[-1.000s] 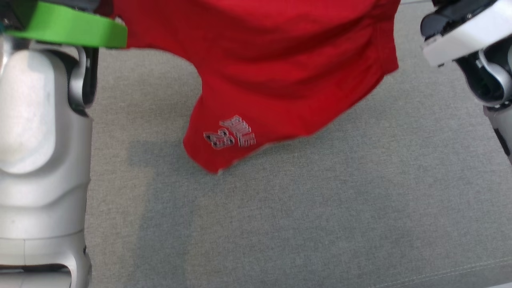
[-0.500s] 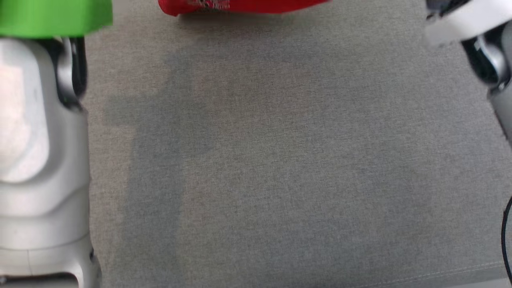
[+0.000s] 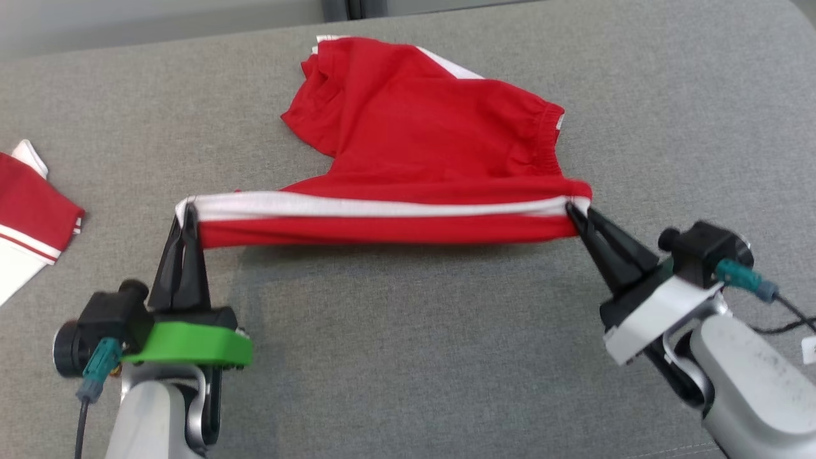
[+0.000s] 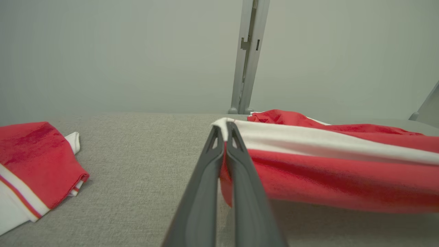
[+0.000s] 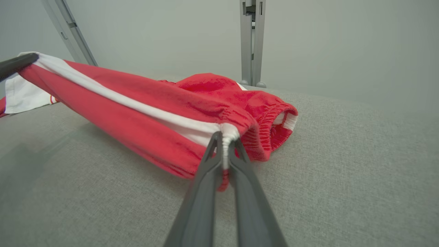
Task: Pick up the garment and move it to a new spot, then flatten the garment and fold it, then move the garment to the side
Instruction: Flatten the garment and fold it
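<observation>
The garment (image 3: 421, 134) is a pair of red shorts with a white side stripe, lying on the grey padded surface (image 3: 408, 357). Its near edge is stretched taut between my two grippers and lifted off the surface; the far part rests on the fabric. My left gripper (image 3: 187, 207) is shut on the hem corner at the stripe's left end, seen close up as the left gripper (image 4: 225, 127) pinching white cloth. My right gripper (image 3: 574, 205) is shut on the waistband end of the stripe, shown as the right gripper (image 5: 224, 137) pinching the gathered garment (image 5: 144, 116).
A second red and white piece of clothing (image 3: 25, 210) lies at the left edge of the surface, also visible as clothing (image 4: 34, 164). A grey upright post (image 4: 248, 55) stands behind the far edge. Bare grey surface lies between and in front of my arms.
The head camera has hardly moved. Earlier the garment hung high and close to the camera; now it is lowered, its far part lying on the surface.
</observation>
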Controlling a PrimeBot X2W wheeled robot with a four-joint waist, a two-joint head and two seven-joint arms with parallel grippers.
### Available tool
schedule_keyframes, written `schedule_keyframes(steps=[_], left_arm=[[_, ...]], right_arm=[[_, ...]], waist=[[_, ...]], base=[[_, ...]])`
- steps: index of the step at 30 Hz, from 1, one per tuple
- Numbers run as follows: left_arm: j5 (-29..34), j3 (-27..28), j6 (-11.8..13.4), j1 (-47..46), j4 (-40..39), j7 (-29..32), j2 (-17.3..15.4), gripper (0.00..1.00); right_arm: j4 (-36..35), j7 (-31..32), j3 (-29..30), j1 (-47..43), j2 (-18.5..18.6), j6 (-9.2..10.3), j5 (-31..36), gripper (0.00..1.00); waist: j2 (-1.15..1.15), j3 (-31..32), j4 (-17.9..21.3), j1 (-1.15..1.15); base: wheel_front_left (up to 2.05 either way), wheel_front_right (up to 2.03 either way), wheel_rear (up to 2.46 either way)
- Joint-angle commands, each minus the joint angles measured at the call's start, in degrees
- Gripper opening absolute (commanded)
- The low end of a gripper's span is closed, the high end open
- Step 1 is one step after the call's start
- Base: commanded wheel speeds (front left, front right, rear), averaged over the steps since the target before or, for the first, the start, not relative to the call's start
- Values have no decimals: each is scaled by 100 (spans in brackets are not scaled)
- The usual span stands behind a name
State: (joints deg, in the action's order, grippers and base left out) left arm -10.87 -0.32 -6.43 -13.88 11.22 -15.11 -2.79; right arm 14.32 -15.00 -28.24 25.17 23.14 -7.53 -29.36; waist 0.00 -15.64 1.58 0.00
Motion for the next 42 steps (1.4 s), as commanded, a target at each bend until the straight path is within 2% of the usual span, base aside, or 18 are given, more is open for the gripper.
schedule_keyframes(steps=[1, 11, 17, 22, 26, 32, 42], left_arm=[[-171, 86, 76, 235, -27, -4, -39, 0], [-737, -197, 458, 1628, 99, -5, -33, 0], [-687, -230, 466, 2309, 97, -6, -35, 0], [-806, -166, 511, 2525, -28, -6, -36, 0], [-712, -302, 402, 2084, -104, -5, -34, 0], [-389, -544, 211, 715, 12, -5, -29, 0], [192, -798, -27, -1679, 1153, -5, -43, 0]], right_arm=[[-22, -25, 24, -276, 14, 9, 18, 0], [34, -26, 198, -1668, -225, 11, 76, 0], [-8, -27, 289, -2329, -329, 11, 95, 0], [-132, -26, 425, -2613, -385, 15, 20, 0], [-276, -27, 456, -2455, -475, 14, -74, 0], [-437, -26, 610, -1796, -700, 9, -485, 0], [-262, -26, 566, -541, -1021, 8, -1151, 0]], waist=[[0, 363, -11, 0], [0, 1211, 0, 0], [0, 1554, -7, 0], [0, 1569, 44, 0], [0, 1383, 131, 0], [0, 671, 281, 0], [0, -514, 744, 0]], base=[[0, 0, 0], [0, 0, 0], [0, 0, 0], [0, 0, 0], [0, 0, 0], [0, 0, 0], [0, 0, 0]])
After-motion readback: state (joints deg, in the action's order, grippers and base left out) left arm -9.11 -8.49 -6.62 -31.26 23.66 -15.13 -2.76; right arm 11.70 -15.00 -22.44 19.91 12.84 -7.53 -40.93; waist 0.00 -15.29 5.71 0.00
